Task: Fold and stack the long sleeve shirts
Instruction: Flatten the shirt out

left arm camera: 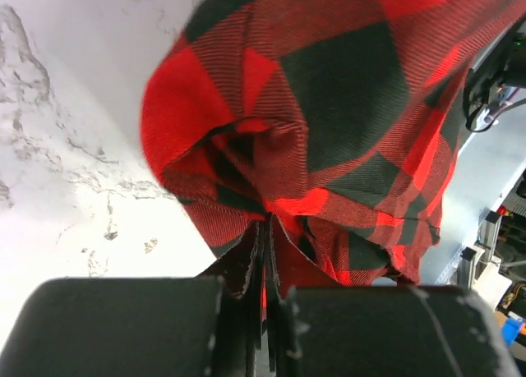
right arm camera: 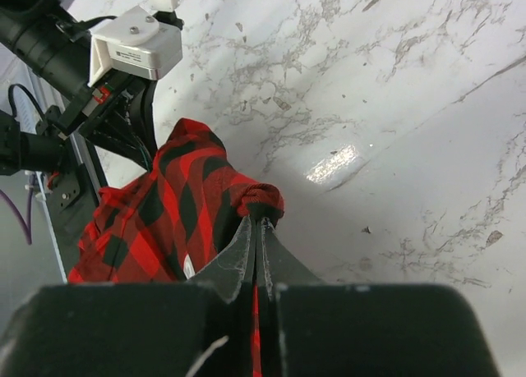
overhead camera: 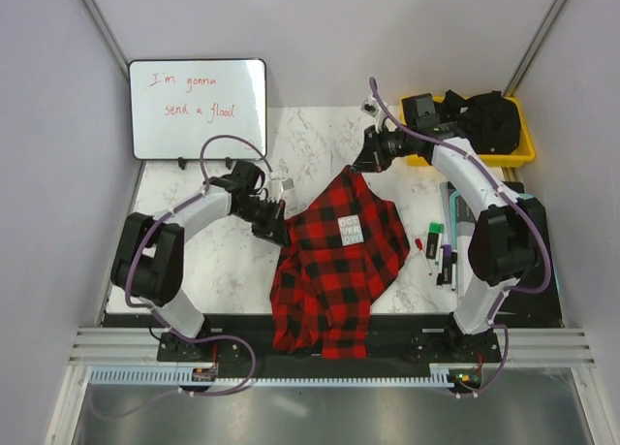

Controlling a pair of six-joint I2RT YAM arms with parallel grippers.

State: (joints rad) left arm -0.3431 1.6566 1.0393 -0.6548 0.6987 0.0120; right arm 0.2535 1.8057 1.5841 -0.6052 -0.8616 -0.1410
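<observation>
Looking like the spread-out step: left gripper (overhead camera: 282, 235) pinches the flannel shirt (overhead camera: 334, 270) at nine o'clock, right gripper (overhead camera: 367, 164) at twelve; next probably stretching it flat.

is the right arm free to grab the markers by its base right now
Probably not yet: the right gripper is shut on a bunched edge of the flannel shirt, so it would have to let go first. The markers themselves lie uncovered on the table.

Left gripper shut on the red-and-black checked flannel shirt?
Yes, the left wrist view shows the left gripper pinching a bunched fold of the flannel shirt between closed fingers.
</observation>
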